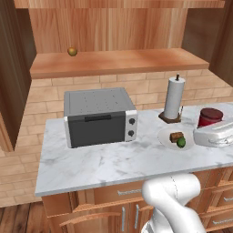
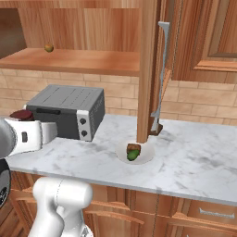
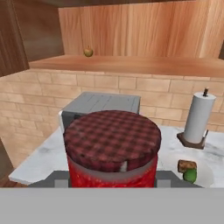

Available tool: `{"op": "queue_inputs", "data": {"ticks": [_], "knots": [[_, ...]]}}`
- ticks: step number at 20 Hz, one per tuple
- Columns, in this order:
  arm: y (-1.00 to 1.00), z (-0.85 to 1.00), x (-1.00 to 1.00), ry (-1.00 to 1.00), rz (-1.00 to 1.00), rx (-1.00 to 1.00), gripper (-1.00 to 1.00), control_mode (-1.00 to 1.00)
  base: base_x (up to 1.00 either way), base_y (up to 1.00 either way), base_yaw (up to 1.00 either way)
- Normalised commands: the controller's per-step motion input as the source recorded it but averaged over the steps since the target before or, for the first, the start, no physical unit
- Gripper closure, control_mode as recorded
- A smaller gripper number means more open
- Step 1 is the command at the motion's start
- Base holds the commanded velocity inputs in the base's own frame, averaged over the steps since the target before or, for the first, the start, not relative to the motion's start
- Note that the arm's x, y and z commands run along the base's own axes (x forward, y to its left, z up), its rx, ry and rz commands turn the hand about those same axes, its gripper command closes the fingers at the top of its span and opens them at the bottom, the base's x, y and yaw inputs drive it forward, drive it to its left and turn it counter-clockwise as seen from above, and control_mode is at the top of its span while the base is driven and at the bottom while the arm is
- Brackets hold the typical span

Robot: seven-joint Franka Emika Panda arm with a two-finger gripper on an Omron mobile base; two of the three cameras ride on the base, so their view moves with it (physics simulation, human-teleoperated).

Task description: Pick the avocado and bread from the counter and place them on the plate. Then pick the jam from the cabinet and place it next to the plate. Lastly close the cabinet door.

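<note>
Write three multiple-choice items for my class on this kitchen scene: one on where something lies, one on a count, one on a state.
1. Where do the avocado and the bread lie?
A. on the plate
B. on the cabinet shelf
C. on top of the toaster oven

2. How many round fruits sit on the cabinet shelf?
A. none
B. one
C. three

3. What is the state of the jam?
A. standing on the shelf
B. lying on the plate
C. close in front of the gripper, over the counter

Answers:
1 A, since both base views show the two pieces side by side on the white plate.
2 B, since a single yellowish-brown fruit rests there.
3 C, since the hand view shows the red jar with its checked lid between the finger tips.
</note>
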Motion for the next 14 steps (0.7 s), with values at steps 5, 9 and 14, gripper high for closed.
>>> {"op": "queue_inputs", "data": {"ticks": [5, 9, 14], "knots": [[-0.2, 0.0, -0.57, -0.02, 0.0, 0.0, 1.0, -1.0, 0.0, 0.0, 0.0], [-0.21, 0.0, -0.57, -0.04, 0.0, 0.0, 1.0, -1.0, 0.0, 0.0, 0.0], [-0.24, 0.0, -0.54, -0.02, 0.0, 0.0, 1.0, -1.0, 0.0, 0.0, 0.0]]}}
